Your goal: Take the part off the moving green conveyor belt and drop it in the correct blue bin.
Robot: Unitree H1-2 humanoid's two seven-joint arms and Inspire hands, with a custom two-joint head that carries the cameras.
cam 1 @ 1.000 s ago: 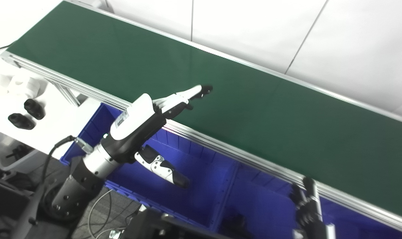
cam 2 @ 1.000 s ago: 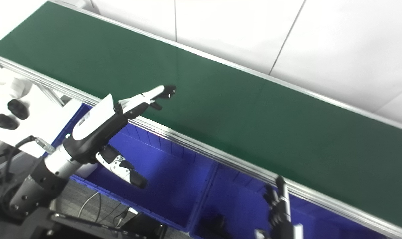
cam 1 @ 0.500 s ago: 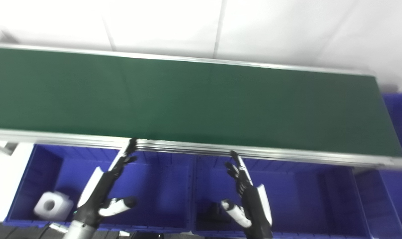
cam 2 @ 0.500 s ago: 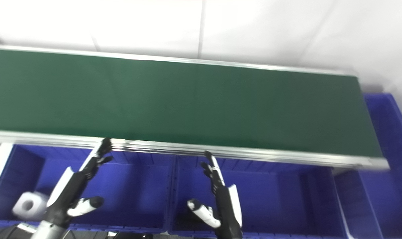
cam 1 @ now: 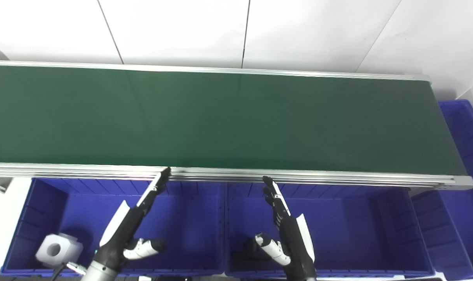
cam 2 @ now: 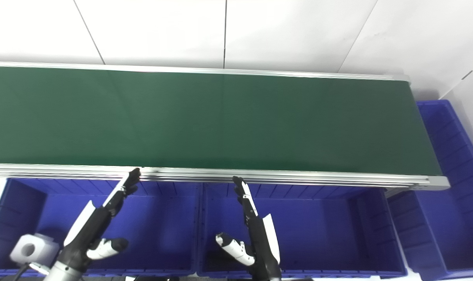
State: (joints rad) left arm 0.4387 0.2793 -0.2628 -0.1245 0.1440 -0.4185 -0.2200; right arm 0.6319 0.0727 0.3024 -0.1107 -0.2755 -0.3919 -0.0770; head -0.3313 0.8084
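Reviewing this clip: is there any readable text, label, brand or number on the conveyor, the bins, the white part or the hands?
None: no text, label or number shows on the green conveyor belt, the blue bins, the white part, the left hand or the right hand.

Both arms rise from the bottom edge, forearms angled upward. The left hand [cam 1: 131, 228] holds nothing, its fingers [cam 1: 158, 185] stretched straight and its thumb splayed out to the side. The right hand [cam 1: 287, 234] mirrors it, empty, fingers [cam 1: 273, 195] extended together, thumb jutting leftward, well apart from the left.
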